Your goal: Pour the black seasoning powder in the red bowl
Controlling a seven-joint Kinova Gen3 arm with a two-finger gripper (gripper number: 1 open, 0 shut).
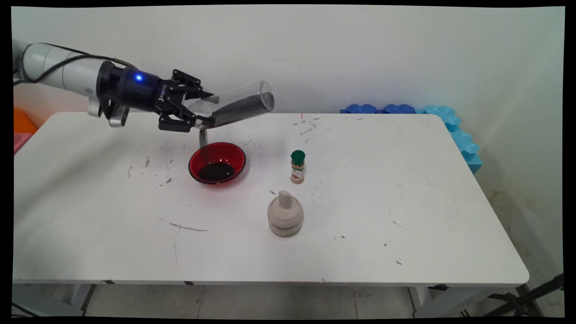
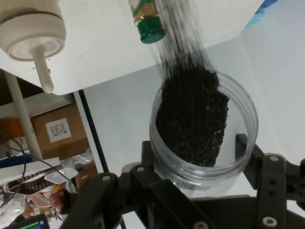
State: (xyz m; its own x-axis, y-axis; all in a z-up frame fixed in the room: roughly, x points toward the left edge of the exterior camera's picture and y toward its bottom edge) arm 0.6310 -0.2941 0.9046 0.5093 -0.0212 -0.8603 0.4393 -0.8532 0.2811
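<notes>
**Clear jar tipped over red bowl, dark grains falling**

The gripper (image 1: 196, 109) hangs in the air above the table's (image 1: 90, 216) far left part. Its jaws are partway closed, squeezing a clear jar (image 1: 237, 107) near its open end. The jar lies nearly flat, w/ its open mouth at the gripper side, tipped a bit down, and its closed end sticking out to the right and a bit up. It has dark grains (image 1: 238, 110) inside.

A thin stream of grains (image 1: 204, 135) drops from the mouth, straight down into a red bowl (image 1: 217, 163). The bowl sits on the table right under the gripper, not touching it. A small dark pile already lies in the bowl's bottom.

In the hand view the jar (image 2: 205, 129) sits b/w the two fingers (image 2: 245, 150), w/ grains packed on one side.

To the right of the bowl stands a small spice bottle (image 1: 297, 167) w/ a green cap, upright. Nearer the camera, a round beige pot (image 1: 285, 217) w/ a knob lid stands apart from both.

Blue foam pieces (image 1: 450, 123) lie at the table's far right corner.
</notes>
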